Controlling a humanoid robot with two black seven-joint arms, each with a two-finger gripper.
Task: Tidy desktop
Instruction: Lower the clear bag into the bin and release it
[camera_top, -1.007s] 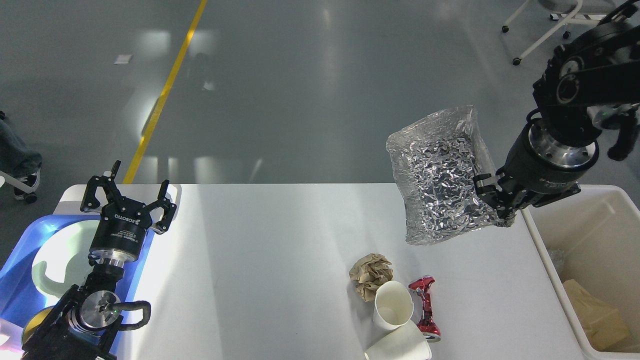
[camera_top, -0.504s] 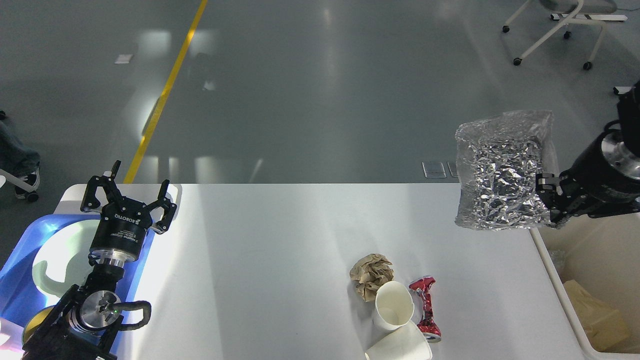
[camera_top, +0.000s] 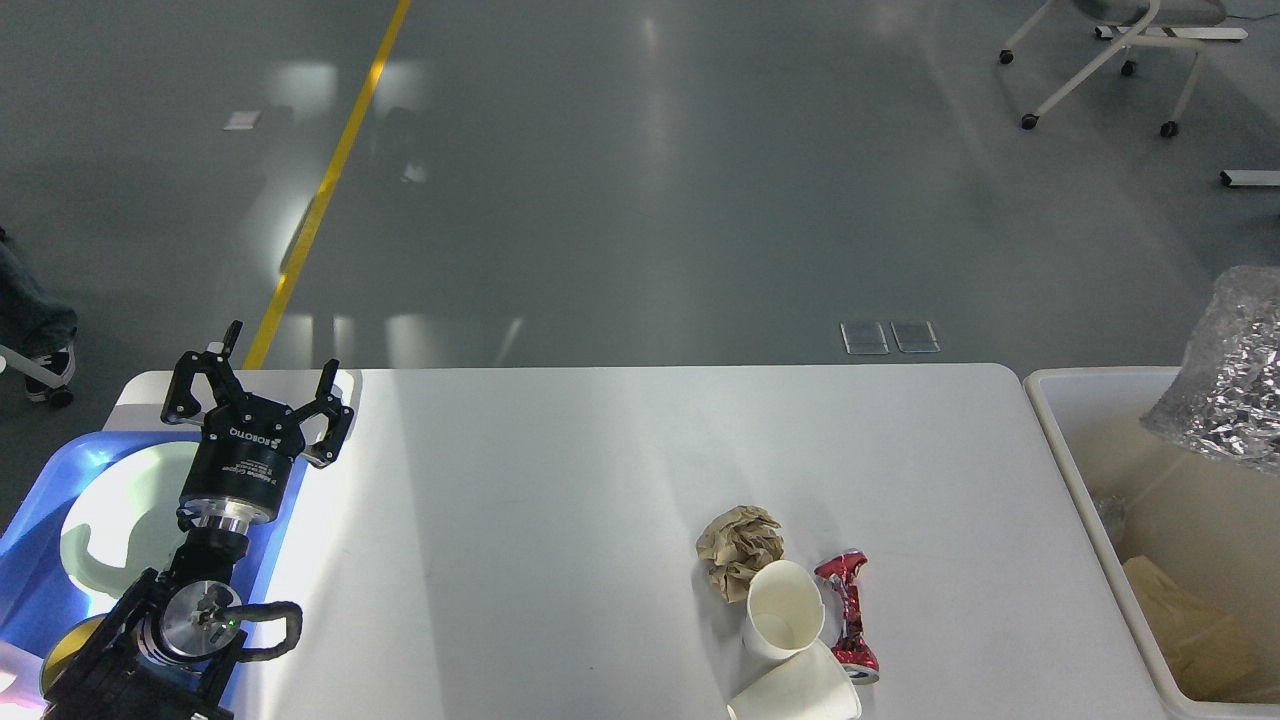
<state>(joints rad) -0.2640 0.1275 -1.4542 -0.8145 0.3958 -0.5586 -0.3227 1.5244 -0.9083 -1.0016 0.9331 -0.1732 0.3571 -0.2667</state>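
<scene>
The white desktop (camera_top: 560, 500) carries a small cluster of litter at its front right: a crumpled brown paper ball (camera_top: 740, 545), two white paper cups, one lying open-mouthed (camera_top: 785, 610) and one tipped at the front edge (camera_top: 800, 692), and a crushed red can (camera_top: 848, 615). A crinkled silver foil bag (camera_top: 1235, 390) hangs at the right border above the beige bin (camera_top: 1075, 470); whatever holds it is out of frame. My left gripper (camera_top: 260, 378) stands open and empty over the table's far-left corner. My right gripper is out of view.
A blue tray (camera_top: 35, 520) with a white dish (camera_top: 120, 505) lies at the left under my left arm. The beige bin holds a tan bag (camera_top: 1190, 630). Beyond the table is grey floor with a yellow line (camera_top: 330, 180) and a chair base (camera_top: 1110, 60).
My right arm has carried the foil bag to the right, off the table and over the bin, and has left the frame. The left arm has not moved.
</scene>
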